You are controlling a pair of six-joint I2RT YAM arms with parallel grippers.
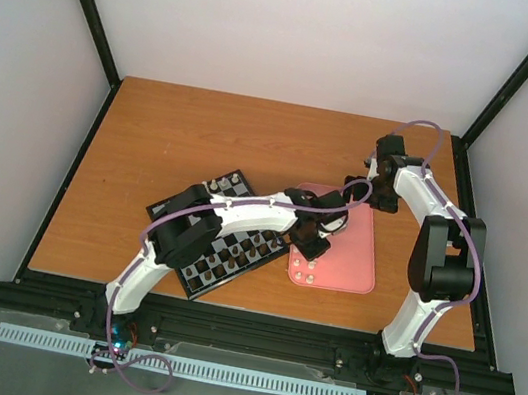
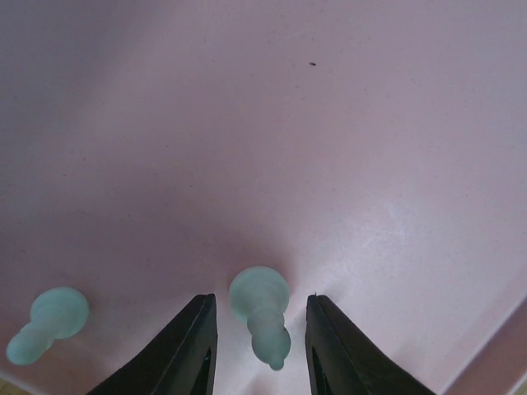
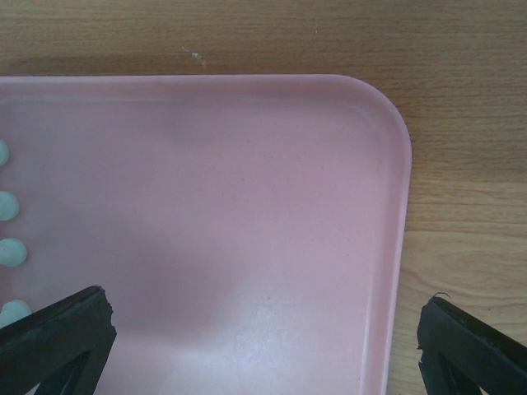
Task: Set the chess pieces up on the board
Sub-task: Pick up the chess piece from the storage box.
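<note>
My left gripper (image 2: 261, 301) is open and low over the pink tray (image 2: 329, 148). Its jaws straddle one upright cream-white chess piece (image 2: 262, 311) with a gap on each side. A second cream piece (image 2: 49, 322) stands to its left. In the top view the left gripper (image 1: 316, 235) reaches from the board (image 1: 169, 210) onto the tray (image 1: 359, 264), where several cream pieces (image 1: 307, 271) stand near the front. My right gripper (image 3: 265, 300) is wide open and empty over the tray's far right corner (image 3: 387, 107). It also shows in the top view (image 1: 372, 182). Cream pieces (image 3: 8, 206) line the right wrist view's left edge.
The black and silver board lies tilted left of the tray, partly under the left arm. It carries dark brown pieces (image 1: 234, 253) and a few pale ones at its far edge (image 1: 231, 184). Bare wooden table (image 1: 203, 137) lies beyond both.
</note>
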